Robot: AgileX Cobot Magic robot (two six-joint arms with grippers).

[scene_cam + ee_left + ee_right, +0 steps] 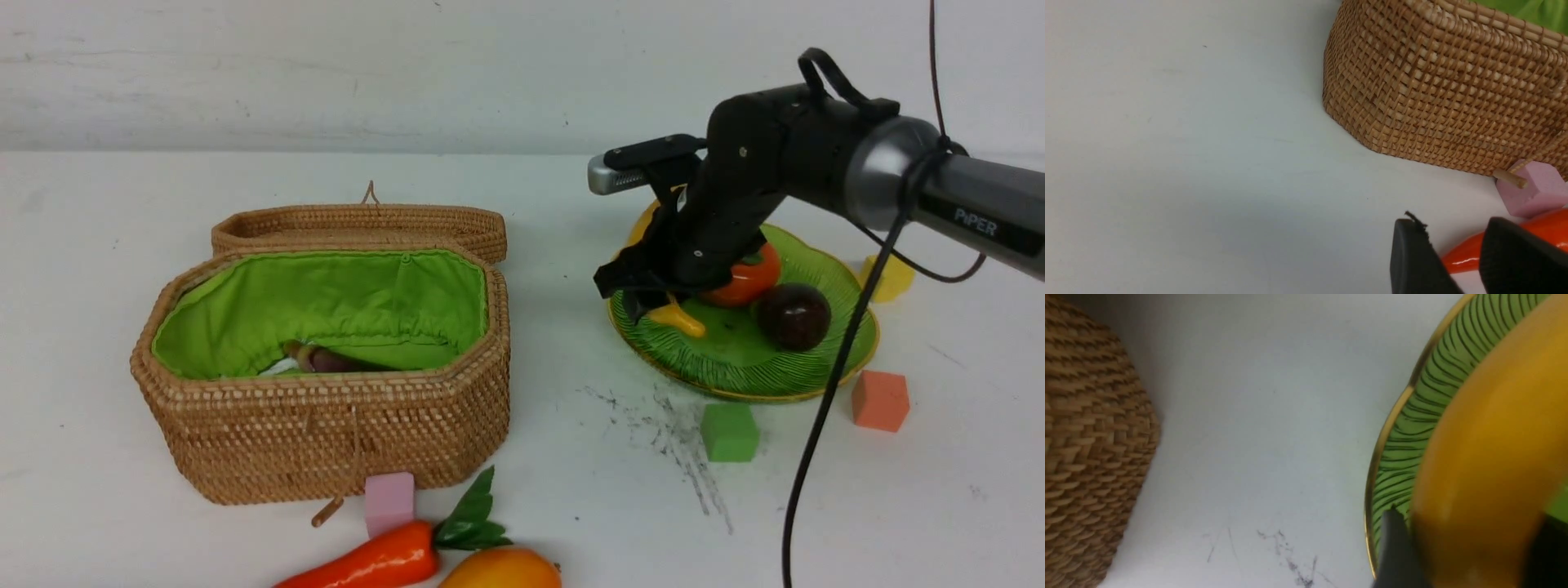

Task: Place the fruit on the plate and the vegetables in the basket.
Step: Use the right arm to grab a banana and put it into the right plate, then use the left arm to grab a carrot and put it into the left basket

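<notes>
Banana (684,321) is over the left half of the plate (735,367), tip on the ribs. Right hand (645,300) sits right over it, with fingers either side of it in the wrist view; we can't tell whether it's clamped or letting go. We read this as the banana drop-off step.

Next move, in our judgement: get the fingers clear, then lift straight up. Persimmon (747,278) is just behind the hand on the plate and mangosteen (793,316) is right of that, so no sideways sweep.

Left hand (1453,249) has its fingers parted with nothing between them, hovering at the carrot's (375,562) pointed end.

Not yet sorted: the carrot and the mango (500,569), side by side on the desk (571,245), well left of the plate and nearer us.

Basket (326,441) is well left of the plate, lid open, eggplant (335,359) inside.

Pink cube (389,500) sits between carrot and basket. Green (729,431), orange (879,400) and yellow (894,276) cubes sit close around the plate's rim. They're not ours, so don't nudge them.
</notes>
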